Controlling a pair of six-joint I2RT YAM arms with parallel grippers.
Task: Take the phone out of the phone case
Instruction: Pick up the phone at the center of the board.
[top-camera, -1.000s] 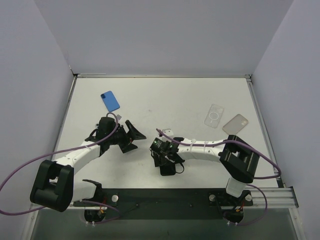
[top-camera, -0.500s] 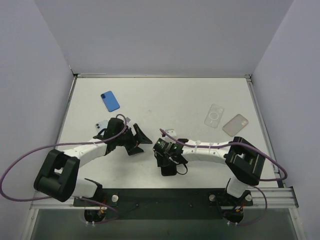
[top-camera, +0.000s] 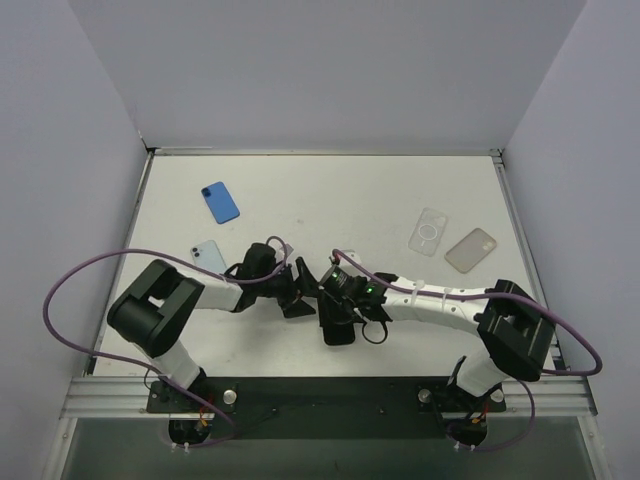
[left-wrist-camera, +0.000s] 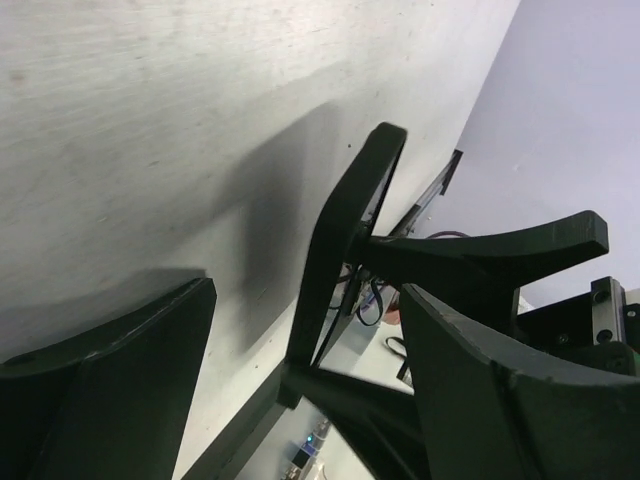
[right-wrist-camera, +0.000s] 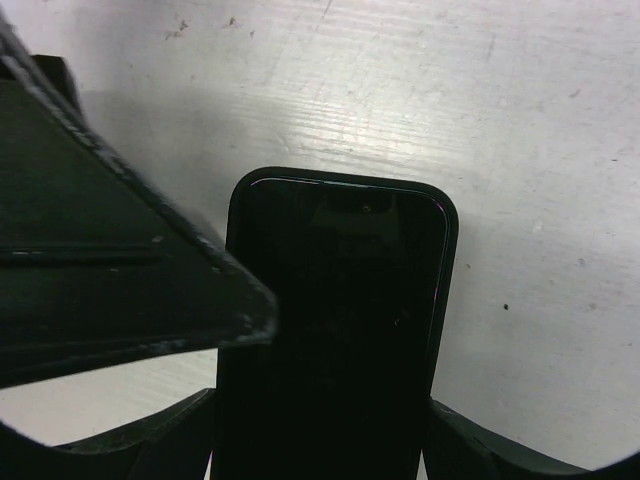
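Glossy black phone (right-wrist-camera: 340, 330) with rounded corners, rimmed by a case (right-wrist-camera: 340, 176), is pinched at its long sides by the right gripper (right-wrist-camera: 328, 432) at the table's (top-camera: 350, 195) front centre. Only in the left wrist view is it seen edge-on, a thin slab tilted off the scuffed white surface, between the left gripper's (left-wrist-camera: 305, 290) spread jaws.

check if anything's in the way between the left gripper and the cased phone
Nothing visible is. The cased phone is held tilted inside the open left gripper, with only bare table showing between it and the finger on the near side. The right gripper grips one end of it.
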